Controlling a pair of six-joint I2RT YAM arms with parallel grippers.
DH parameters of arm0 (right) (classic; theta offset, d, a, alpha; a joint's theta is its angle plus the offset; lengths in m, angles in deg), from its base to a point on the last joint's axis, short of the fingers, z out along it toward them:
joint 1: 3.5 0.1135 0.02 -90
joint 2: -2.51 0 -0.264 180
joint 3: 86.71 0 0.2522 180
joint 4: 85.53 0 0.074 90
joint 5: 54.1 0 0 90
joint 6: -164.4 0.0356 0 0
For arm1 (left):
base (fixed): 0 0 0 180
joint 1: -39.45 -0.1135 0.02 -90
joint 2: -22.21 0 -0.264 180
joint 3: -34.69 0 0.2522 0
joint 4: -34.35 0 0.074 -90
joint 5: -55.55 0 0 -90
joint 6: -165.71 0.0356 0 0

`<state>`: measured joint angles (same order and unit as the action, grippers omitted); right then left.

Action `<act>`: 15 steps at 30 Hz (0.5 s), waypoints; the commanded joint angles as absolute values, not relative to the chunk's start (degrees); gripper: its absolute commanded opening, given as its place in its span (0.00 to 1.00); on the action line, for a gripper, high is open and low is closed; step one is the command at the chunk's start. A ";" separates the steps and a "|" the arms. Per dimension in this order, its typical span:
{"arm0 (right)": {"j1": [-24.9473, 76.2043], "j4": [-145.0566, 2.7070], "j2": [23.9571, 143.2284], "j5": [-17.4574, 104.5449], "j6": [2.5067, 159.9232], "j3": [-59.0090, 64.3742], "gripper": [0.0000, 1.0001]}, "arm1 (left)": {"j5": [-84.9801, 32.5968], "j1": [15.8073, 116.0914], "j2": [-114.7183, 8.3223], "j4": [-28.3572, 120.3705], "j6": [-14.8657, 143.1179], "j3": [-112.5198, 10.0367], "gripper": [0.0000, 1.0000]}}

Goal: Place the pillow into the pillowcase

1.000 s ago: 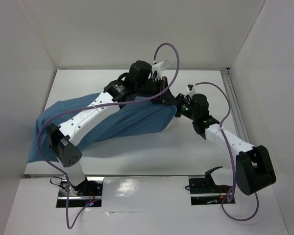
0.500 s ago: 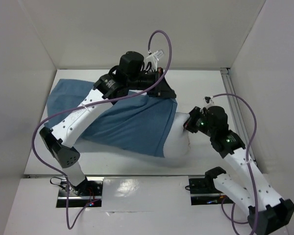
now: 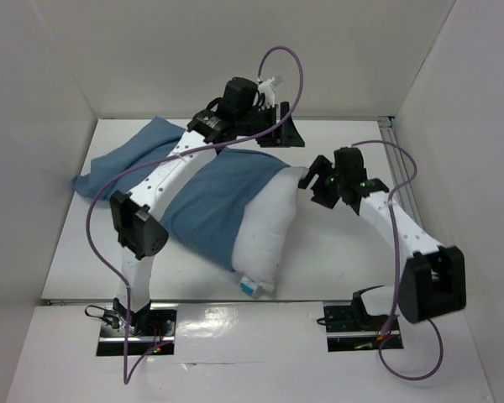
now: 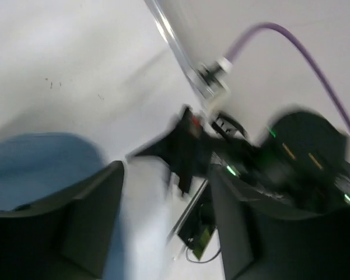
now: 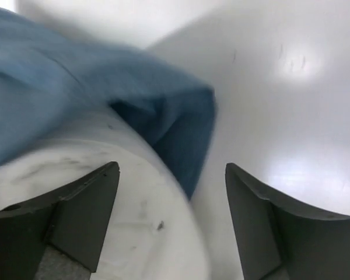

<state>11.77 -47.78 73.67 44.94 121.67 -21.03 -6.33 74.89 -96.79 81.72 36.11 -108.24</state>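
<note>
The white pillow [image 3: 265, 231] lies slanted on the table, its far-left part inside the dusty-blue pillowcase [image 3: 206, 197]. Its near-right end sticks out bare. My left gripper [image 3: 281, 134] hovers open over the case's far edge with nothing between its fingers. In the blurred left wrist view, that gripper [image 4: 166, 227] frames pale pillow, with the blue pillowcase [image 4: 35, 163] at left. My right gripper [image 3: 319, 185] stands open beside the pillow's far right corner. In the right wrist view, the open gripper [image 5: 172, 216] spans the speckled pillow [image 5: 105, 192] and the pillowcase's hem [image 5: 163, 116].
White walls enclose the table on three sides. A metal rail [image 3: 401, 176] runs along the right edge. A small blue-and-white tag [image 3: 249, 287] hangs at the pillow's near corner by the table's front edge. Purple cables loop over both arms.
Both grippers have opened and let go, the left of the pillowcase and the right of the pillow. The pillow and case have dropped flat, with more white showing. The right arm swung back toward the pillow's far corner.
</note>
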 commanded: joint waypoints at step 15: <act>-6.40 -52.44 65.73 63.59 108.15 -24.85 0.88 | -52.71 89.01 -72.19 94.69 50.75 -82.18 0.87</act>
<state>-7.92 -51.37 70.80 57.81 109.62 -20.94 -40.21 86.82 -70.02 88.84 49.12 -87.30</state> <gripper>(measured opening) 0.881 0.864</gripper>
